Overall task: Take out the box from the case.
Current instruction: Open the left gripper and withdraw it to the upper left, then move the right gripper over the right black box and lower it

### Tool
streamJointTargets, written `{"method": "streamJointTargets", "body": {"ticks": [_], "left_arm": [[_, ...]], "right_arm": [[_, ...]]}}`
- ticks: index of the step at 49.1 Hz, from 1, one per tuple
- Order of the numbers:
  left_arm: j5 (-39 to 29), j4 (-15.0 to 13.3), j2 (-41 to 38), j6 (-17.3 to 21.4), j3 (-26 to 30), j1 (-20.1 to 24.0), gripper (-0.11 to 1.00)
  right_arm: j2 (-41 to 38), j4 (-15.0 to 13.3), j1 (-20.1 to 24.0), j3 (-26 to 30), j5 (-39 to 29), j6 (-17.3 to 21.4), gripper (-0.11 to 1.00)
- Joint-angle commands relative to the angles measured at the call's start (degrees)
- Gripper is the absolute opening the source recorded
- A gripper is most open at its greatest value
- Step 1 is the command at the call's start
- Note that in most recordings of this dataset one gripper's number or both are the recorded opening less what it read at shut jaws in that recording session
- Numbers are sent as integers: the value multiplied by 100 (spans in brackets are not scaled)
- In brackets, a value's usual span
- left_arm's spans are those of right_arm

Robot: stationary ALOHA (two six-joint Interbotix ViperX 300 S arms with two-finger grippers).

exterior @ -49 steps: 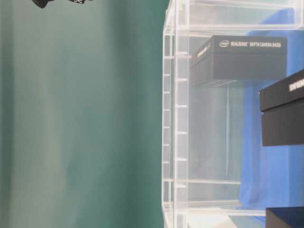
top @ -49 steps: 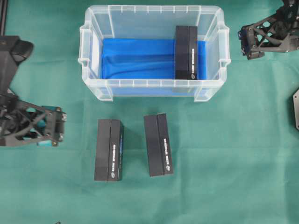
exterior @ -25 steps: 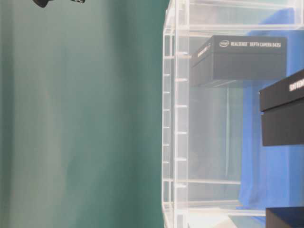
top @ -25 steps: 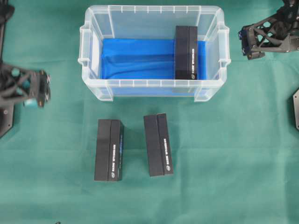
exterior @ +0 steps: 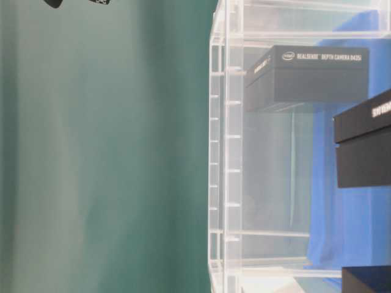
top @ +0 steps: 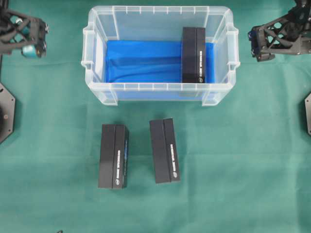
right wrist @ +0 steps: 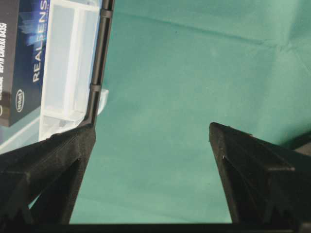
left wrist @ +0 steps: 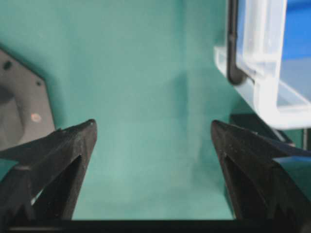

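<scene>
The case [top: 87, 63] is a clear plastic tub with a blue cloth on its bottom, standing at the back middle. One black box [top: 193, 54] lies inside it against the right wall, also seen through the wall [exterior: 311, 76]. My left gripper [top: 41, 35] hovers open at the far left, beside the case's left handle. Its fingers [left wrist: 73, 150] frame only green cloth, with the case's corner [left wrist: 265, 94] to the right. My right gripper [top: 253, 46] hangs open just right of the case. In its wrist view the case's rim [right wrist: 63, 73] and the box [right wrist: 24, 53] lie to the left.
Two more black boxes [top: 113, 155] [top: 164, 157] lie on the green cloth in front of the case. Black base plates sit at the left edge [top: 6, 114] and right edge [top: 308, 114]. Open green cloth lies between the case and each arm.
My left arm has swung from the lower left up to the far left corner, level with the case. The right arm and all boxes have stayed put.
</scene>
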State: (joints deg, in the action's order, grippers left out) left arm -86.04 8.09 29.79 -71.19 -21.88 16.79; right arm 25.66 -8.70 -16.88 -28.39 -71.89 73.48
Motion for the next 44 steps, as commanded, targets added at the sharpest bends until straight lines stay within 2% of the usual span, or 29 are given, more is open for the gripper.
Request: {"method": "streamJointTargets", "body": {"ticks": [1,8,17,29,44], "left_arm": [[-9,-9,0,167,70,264,96],[9,-88,-26,308,70,439,96],[44,-193,-44,299,62,431,96],[79,-193,-44,299,62,431,96],[141,-193,-53,299,26,431,96]], "right_arm": [[70,0,9,88,0,9,93],[62,0,9,88,0,9,94],[44,0,9,97,0,9,93],[-26,9,9,158,18,9,93],[-624,105,35,668,79,9,93]]}}
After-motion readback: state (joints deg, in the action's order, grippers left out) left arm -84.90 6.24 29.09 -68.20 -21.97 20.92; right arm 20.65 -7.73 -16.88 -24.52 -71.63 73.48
